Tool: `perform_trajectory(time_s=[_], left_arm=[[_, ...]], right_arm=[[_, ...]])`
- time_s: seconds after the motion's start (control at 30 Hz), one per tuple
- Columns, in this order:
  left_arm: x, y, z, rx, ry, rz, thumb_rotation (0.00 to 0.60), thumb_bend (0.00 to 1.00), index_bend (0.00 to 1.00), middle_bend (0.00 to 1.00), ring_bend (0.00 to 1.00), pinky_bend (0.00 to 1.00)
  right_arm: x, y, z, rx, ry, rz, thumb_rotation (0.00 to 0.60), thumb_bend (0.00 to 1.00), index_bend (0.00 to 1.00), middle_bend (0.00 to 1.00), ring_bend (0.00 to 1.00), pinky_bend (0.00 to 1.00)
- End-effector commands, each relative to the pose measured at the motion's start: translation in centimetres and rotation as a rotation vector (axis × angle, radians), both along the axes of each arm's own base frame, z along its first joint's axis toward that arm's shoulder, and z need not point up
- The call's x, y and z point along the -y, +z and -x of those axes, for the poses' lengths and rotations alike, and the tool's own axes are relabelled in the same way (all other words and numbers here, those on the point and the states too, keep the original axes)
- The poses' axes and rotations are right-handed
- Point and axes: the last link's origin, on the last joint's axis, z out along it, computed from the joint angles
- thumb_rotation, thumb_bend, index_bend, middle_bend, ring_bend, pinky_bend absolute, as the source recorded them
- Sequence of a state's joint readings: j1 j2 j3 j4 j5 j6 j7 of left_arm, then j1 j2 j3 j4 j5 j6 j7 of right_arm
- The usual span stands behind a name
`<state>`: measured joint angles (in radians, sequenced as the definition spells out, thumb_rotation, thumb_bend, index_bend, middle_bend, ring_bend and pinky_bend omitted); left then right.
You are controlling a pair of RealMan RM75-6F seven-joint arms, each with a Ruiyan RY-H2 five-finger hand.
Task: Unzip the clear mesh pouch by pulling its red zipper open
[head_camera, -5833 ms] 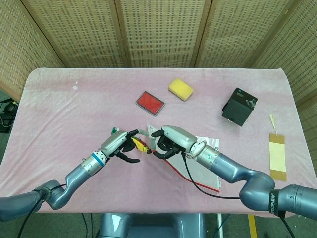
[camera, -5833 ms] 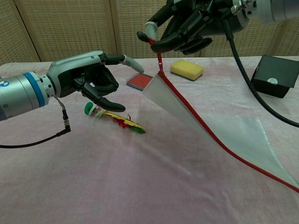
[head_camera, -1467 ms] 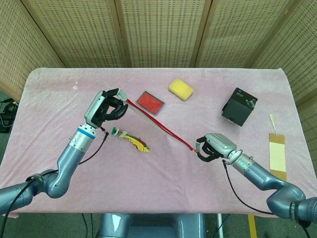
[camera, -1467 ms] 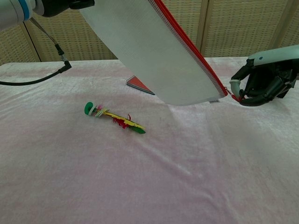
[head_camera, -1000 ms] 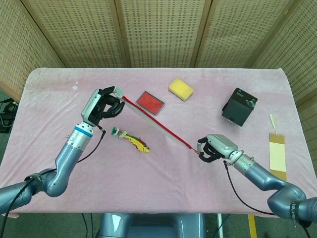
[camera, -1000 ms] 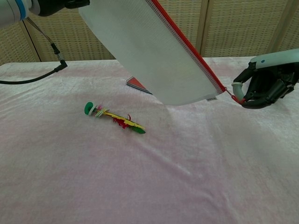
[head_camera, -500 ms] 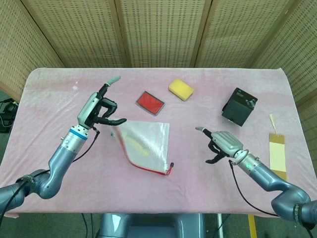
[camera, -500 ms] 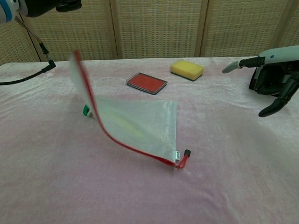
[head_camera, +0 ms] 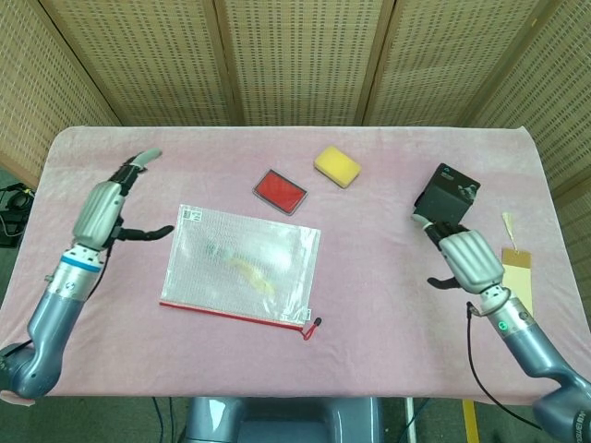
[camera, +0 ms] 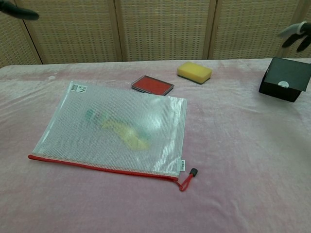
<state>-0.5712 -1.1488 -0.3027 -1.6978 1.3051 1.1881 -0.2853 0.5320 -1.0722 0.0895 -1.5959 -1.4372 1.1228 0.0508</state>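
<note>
Pouch (camera: 116, 128) over blurred toy (camera: 127, 135)

No text could be read. The clear mesh pouch (camera: 116, 128) bore a small white label (camera: 77, 88) with dark marks at one corner, too small to make out.

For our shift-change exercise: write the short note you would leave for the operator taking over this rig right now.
Left hand: open, raised over the table's left side, holding nothing.
Right hand: open, raised near the black box, holding nothing.
Pouch: lying flat on the pink cloth, red zipper along the near edge, pull tab at its right end. A yellow-green toy shows through the mesh.
Done: pouch set down. Whether the zipper is open, I cannot tell.
Left: check the zipper; pull it if closed.
</note>
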Motion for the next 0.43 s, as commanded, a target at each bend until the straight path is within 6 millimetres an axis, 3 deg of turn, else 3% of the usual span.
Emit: perform_trajectory(time_s=[0.03, 0.17, 0.43], left_arm=[[5.9, 2.9, 6.0, -0.243, 0.205, -0.161, 0.600, 0.00, 0.00, 0.00, 0.00, 0.00], [9.7, 3.2, 8.7, -0.331, 0.312, -0.187, 0.600, 0.00, 0.00, 0.00, 0.00, 0.00], [14.9, 2.7, 11.5, -0.317, 0.347, -0.193, 0.600, 0.00, 0.00, 0.00, 0.00, 0.00]], right_arm=[[-2.8, 1.1, 2.6, 0.003, -0.040, 0.135, 0.600, 0.00, 0.00, 0.00, 0.00, 0.00], [-5.2, 1.0, 4.4, 0.029, -0.080, 0.173, 0.600, 0.00, 0.00, 0.00, 0.00, 0.00], [-8.9, 1.1, 6.1, 0.009, -0.115, 0.241, 0.600, 0.00, 0.00, 0.00, 0.00, 0.00]])
